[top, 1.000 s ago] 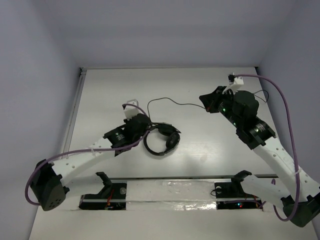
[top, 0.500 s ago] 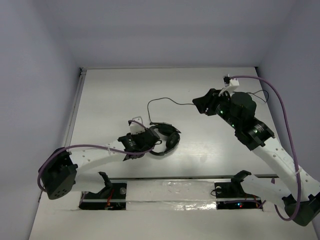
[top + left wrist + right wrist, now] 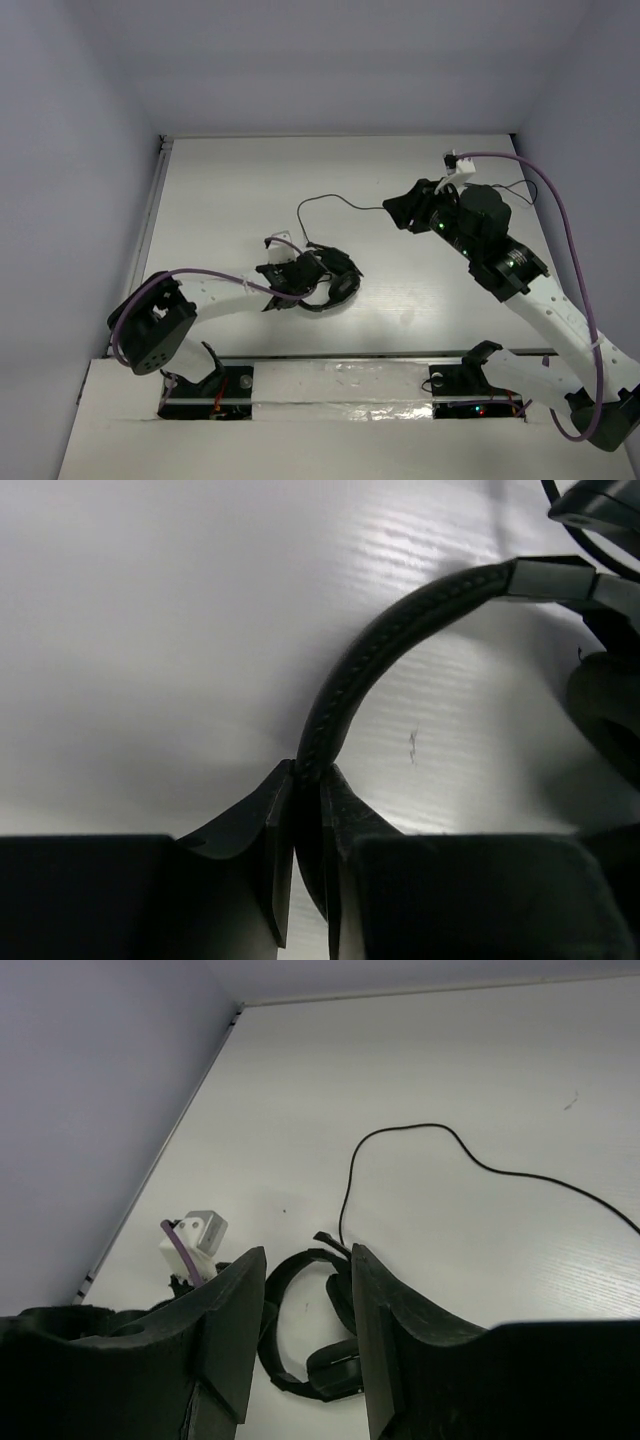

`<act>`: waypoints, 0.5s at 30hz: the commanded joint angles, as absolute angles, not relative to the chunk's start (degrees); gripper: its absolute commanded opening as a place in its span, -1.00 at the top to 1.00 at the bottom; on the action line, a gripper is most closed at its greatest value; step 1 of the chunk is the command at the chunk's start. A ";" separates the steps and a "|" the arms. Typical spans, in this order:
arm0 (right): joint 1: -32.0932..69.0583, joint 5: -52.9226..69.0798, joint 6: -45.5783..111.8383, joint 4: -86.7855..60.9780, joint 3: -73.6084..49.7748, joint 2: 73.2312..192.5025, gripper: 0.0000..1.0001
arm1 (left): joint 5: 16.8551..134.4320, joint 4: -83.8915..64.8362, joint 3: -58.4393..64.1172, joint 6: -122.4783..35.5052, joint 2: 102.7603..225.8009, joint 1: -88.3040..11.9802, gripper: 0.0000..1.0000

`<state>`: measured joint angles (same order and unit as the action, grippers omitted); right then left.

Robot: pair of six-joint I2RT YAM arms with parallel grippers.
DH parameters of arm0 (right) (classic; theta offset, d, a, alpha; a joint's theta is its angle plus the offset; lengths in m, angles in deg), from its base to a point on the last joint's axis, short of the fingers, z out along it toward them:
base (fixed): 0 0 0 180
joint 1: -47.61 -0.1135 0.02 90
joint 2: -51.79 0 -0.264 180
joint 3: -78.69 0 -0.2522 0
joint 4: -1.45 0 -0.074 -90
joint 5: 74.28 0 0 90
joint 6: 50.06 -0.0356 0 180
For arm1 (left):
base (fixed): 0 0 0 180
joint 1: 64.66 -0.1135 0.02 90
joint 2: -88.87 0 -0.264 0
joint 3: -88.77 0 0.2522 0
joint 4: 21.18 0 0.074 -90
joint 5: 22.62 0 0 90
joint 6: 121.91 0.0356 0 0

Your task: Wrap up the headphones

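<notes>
Okay, white desk [image 3: 220, 190] carries everything. The headphones [image 3: 338, 262] lie flat near its middle, a shade toward 6 o'clock.

The left hand [image 3: 308, 810] comes in from 9 o'clock, low on the desk. Its two fingers [image 3: 262, 825] are pinched tight on the headband [image 3: 400, 620], with no gap showing in the left wrist view. The right hand [image 3: 398, 212] hangs at 2 o'clock of the headphones, well apart from them. Its fingers stand partly open with nothing between them.

The earcups [image 3: 345, 283] sit at the 3 o'clock side of the band, close together. The thin cable [image 3: 420, 1130] leaves the headphones toward 12 o'clock, curls in a loop, then trails off toward 2 o'clock past the right hand. It lies loose on the desk, not wrapped at all.

Handling, as a guess:
- The whole thing is light, so it would likely slide or swing if tugged.
- The band looks stitched and padded over a stiff core, so it is a good place to pinch, as done here.
- The cups are soft and the pads squash, so they make a poor grip.
- The cable is limp, thin and slippery, and easy to miss. Take it near the loop, where it lies clear of the cups.
- Pull gently, as the joint at the cup could strain.
</notes>
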<state>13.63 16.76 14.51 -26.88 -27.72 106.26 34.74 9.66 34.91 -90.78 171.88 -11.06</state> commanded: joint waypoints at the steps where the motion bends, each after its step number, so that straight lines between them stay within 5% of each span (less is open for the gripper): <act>1: 12.98 16.16 14.72 -25.67 -27.43 105.75 0.09 | 30.38 8.31 33.87 -87.55 172.11 -14.20 0.84; 3: 12.98 16.33 14.28 -25.58 -27.43 105.75 0.10 | 30.47 7.35 34.57 -85.62 171.76 -16.93 0.79; 9: 12.98 17.13 13.31 -24.53 -27.52 106.80 0.12 | 32.04 2.87 37.04 -78.94 170.79 -19.66 0.14; 15: 12.98 16.34 12.61 -22.77 -27.96 107.59 0.13 | 36.70 1.10 37.39 -77.09 170.97 -19.66 -0.10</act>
<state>13.39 16.78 13.29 -26.44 -28.05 107.51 34.78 2.82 37.05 -79.48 171.96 -19.76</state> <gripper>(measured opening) 0.437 0.544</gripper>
